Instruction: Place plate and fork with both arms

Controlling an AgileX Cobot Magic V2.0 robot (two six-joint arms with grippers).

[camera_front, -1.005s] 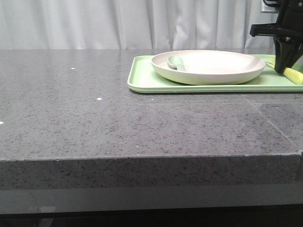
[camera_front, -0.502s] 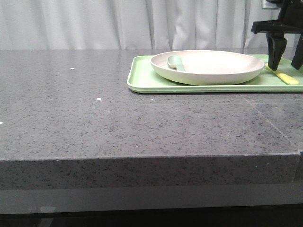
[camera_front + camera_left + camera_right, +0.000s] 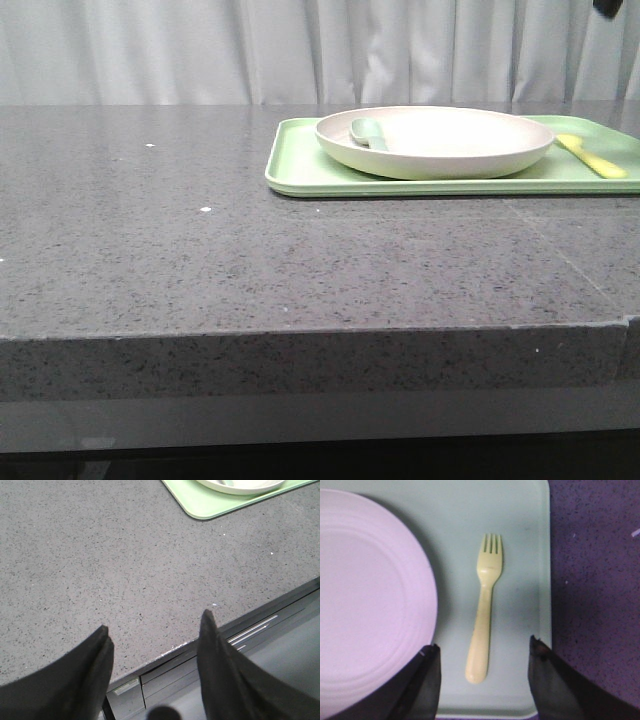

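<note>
- The plate (image 3: 435, 140) is sitting on the light-green tray (image 3: 300, 180) at the far right of the grey speckled table (image 3: 200, 260); it is a wide, round, shallow cream-beige dish with a raised rim and a matte surface, and faint concentric rings are showing on its inner face in the right wrist view (image 3: 365, 600).
- A grey-green spoon (image 3: 368, 131) is lying inside the plate, near its left rim as the front view shows it.
- The fork (image 3: 484, 605) is lying flat on the tray beside the plate, on the plate's right in the front view (image 3: 592, 156), apart from the plate's rim; it is a slim pale-yellow piece with four short tines and a rounded handle end, far shorter than the plate is wide.
- The right gripper (image 3: 484, 670) is hanging above the tray with its two black fingers (image 3: 420, 680) spread wide, one on each side of the fork's handle, and is grasping nothing.
- The left gripper (image 3: 152, 645) is hovering over the near edge of the table, well apart from the tray (image 3: 200, 502); its fingers (image 3: 215, 665) are parted and are holding nothing.
- A pale curtain (image 3: 200, 50) is hanging behind the table.
</note>
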